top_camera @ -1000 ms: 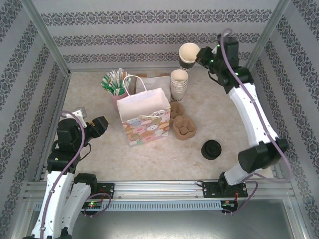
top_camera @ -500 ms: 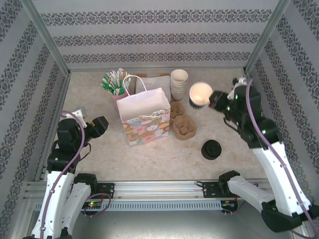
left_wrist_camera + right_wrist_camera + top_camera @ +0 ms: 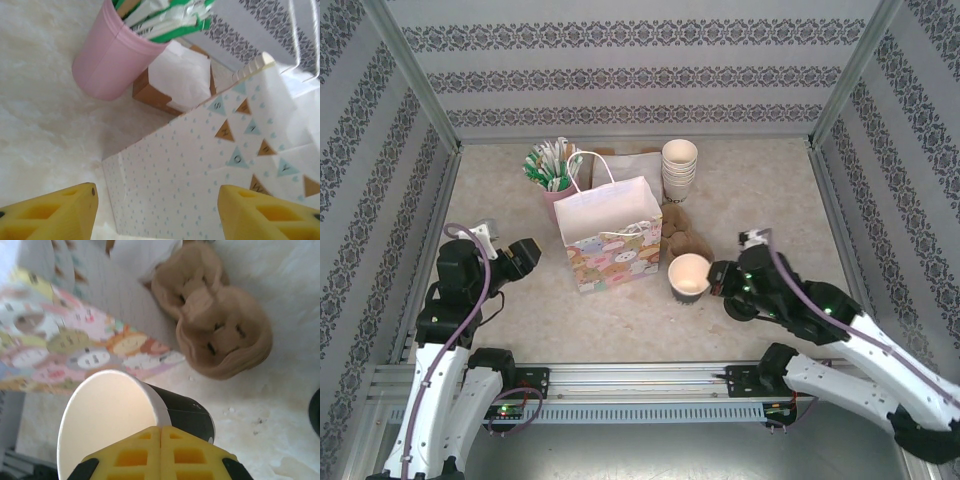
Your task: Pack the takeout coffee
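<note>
Above the pale table (image 3: 620,320) the right hand (image 3: 712,280) grips the cup (image 3: 688,272) — dark wall, cream inside — left hand (image 3: 526,252) open.

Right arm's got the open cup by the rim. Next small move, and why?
Probably lower the cup and stand it on the table before opening. The right gripper is shut on its rim, the cup has no lid, and it is just in front of the cup carrier, beside the paper bag; whether it touches the table I cannot tell.
</note>
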Robot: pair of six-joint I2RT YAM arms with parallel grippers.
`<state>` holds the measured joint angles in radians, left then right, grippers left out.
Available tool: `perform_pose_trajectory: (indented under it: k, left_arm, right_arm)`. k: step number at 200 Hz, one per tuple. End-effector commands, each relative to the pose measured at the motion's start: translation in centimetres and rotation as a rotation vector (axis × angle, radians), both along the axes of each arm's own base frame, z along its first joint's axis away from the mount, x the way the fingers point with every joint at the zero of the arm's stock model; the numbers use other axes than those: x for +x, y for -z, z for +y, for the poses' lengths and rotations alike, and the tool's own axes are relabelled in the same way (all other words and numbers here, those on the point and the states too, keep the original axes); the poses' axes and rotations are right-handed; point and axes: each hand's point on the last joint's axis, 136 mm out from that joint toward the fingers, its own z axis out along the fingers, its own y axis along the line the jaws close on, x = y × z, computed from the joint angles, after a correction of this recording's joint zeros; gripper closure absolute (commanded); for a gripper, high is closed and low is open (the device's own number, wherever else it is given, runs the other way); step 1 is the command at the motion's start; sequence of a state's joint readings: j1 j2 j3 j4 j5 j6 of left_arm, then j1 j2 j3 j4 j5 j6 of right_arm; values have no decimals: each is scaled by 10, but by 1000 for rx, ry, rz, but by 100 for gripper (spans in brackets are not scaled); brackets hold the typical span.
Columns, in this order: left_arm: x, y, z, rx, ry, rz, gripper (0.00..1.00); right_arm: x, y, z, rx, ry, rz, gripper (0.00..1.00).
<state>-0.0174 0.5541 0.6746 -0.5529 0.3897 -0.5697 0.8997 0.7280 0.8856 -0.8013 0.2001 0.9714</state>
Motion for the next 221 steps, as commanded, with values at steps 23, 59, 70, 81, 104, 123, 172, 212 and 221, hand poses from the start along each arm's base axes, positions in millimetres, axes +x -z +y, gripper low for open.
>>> perform_pose_trajectory:
  k: [23,59,70,81,104,123,172,212,221]
  left_arm:
    - [-17,14,-21,-70,111,72,40]
    - [-25,10,-47,-124,247,79,40]
    - [-28,10,-52,-124,267,79,40]
    - [-31,9,-56,-124,289,72,41]
    - [-36,7,-65,-134,334,64,41]
    - [-41,6,-73,-143,375,66,41]
    - [-56,-2,-91,-146,484,28,41]
    - [-66,-6,-104,-158,559,7,43]
    - [-68,-8,-106,-163,578,0,43]
  right_arm:
    - [7,28,40,-38,-21,-42,100]
    - [11,53,50,-33,0,-44,100]
    - [13,59,51,-32,8,-49,100]
    - [15,65,50,-33,17,-56,100]
    - [17,74,51,-37,29,-55,100]
    - [18,78,52,-51,32,-50,100]
    - [18,91,48,-69,56,-30,100]
    - [17,100,41,-106,83,-7,100]
    - [17,101,40,-113,86,-1,100]
